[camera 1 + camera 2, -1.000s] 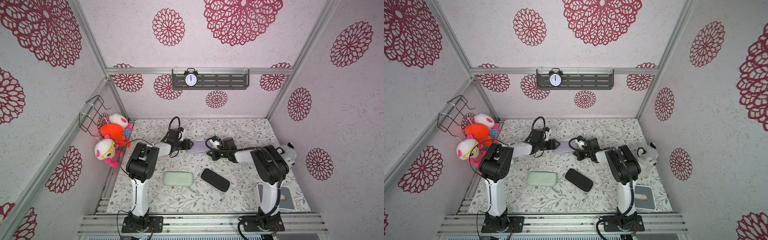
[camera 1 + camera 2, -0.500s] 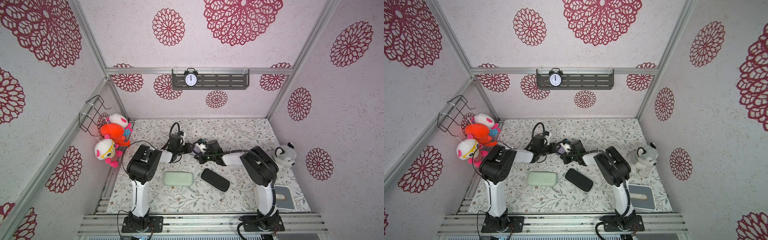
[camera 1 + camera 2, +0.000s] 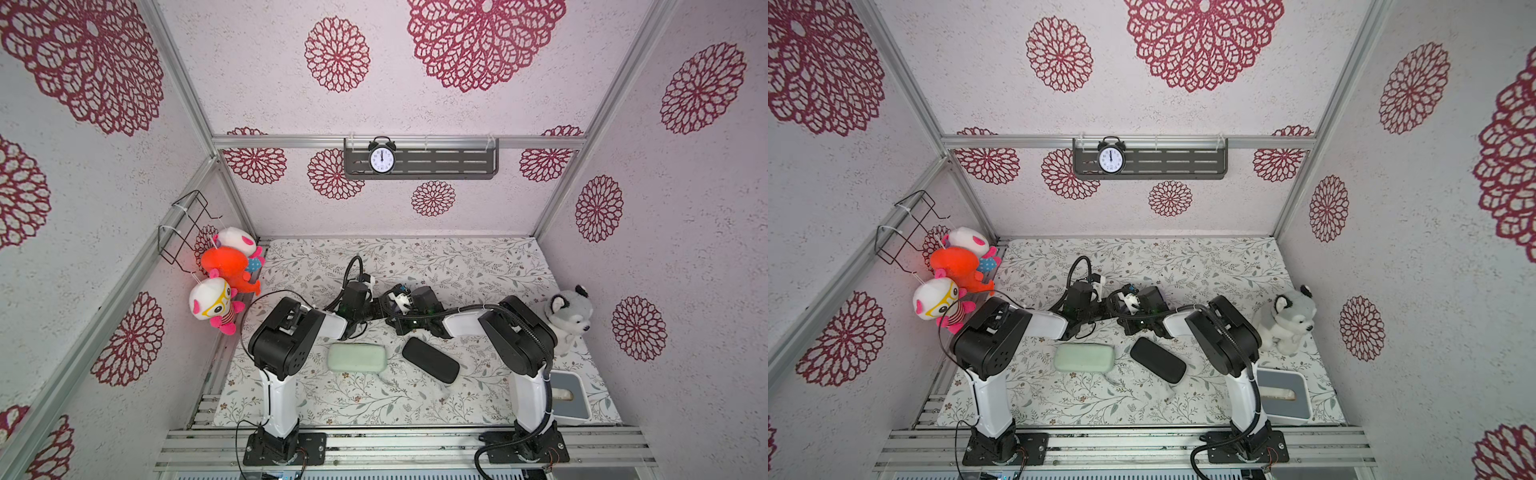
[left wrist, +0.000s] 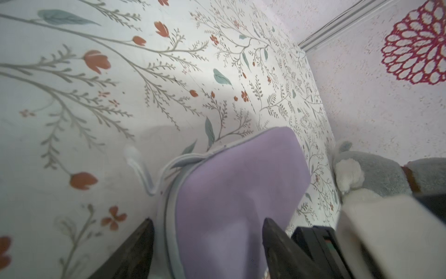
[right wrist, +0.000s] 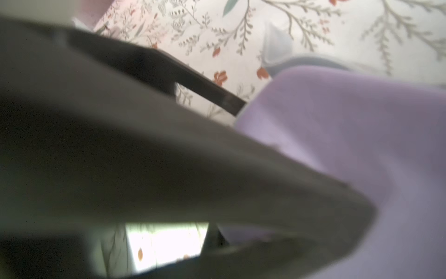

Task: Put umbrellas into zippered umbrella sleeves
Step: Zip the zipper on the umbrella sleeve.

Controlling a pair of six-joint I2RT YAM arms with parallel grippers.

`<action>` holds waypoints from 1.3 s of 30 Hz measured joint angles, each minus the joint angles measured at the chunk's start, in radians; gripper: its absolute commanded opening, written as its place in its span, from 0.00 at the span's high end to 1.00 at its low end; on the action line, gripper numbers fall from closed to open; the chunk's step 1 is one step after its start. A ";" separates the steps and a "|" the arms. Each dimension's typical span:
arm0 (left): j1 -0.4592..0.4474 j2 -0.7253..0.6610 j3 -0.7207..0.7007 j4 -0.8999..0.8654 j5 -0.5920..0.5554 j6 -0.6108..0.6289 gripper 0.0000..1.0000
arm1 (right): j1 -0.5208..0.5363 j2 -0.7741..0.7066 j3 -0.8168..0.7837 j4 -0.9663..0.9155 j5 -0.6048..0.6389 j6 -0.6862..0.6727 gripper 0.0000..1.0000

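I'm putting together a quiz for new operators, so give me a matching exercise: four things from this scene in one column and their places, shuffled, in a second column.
Things
1. mint green sleeve
2. black sleeve
3. lilac sleeve
4. clock

Places
A. on the grey shelf on the back wall
B. between the fingers of the left claw
C. on the table, lying parallel to its front edge
D. on the table, lying aslant

Pairs: 1-C, 2-D, 3-B, 4-A
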 measured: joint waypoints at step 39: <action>-0.081 0.266 0.508 -0.390 0.099 0.200 0.71 | -0.060 -0.156 -0.190 0.045 0.065 -0.008 1.00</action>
